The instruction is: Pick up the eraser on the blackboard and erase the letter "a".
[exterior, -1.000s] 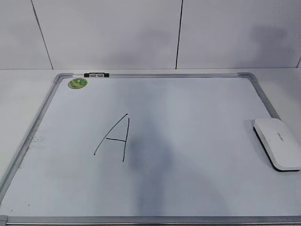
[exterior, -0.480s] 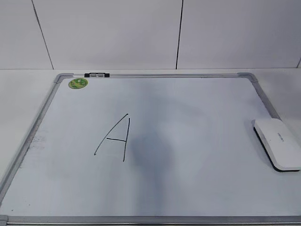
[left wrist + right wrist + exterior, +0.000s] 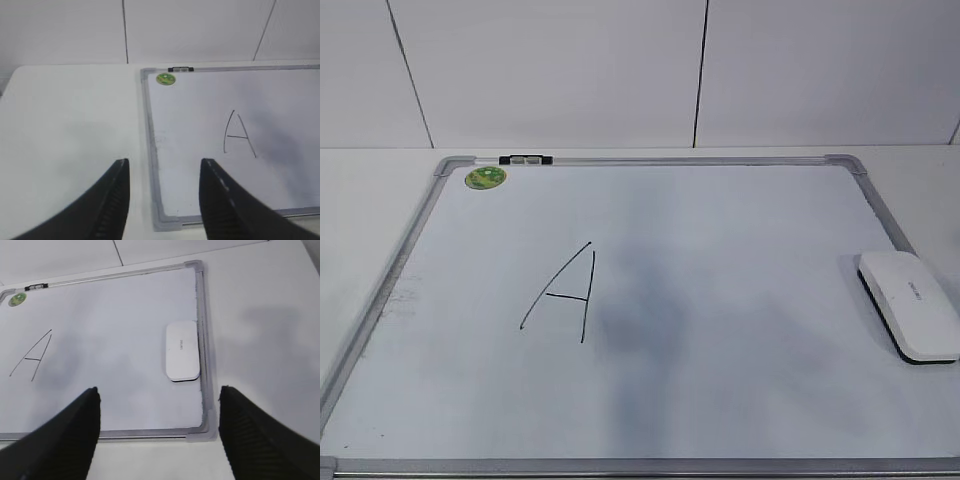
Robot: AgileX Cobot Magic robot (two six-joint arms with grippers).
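From the front, the board lies flat on the white bench and fills most of it, its near edge running along the bench's near edge. A capital "A" is drawn in thin black marker left of the board's middle. No small "a" shows anywhere on the white surface. The eraser sits at the board's right edge, lying on the white surface up against the frame, white top up and black underside just showing. A green sticker is stuck in the board's far left corner, and just beside it a small black-and-grey clip sits on the far frame. Neither arm shows in this view.

From the left wrist, the left claw hangs over the board's near left corner, its two dark fingers spread apart with nothing between them. The frame's left side runs between them, bare bench to the left.

From the right wrist, the right claw hangs wide open and empty over the board's near right corner. The eraser lies well apart from it, farther along the right frame.
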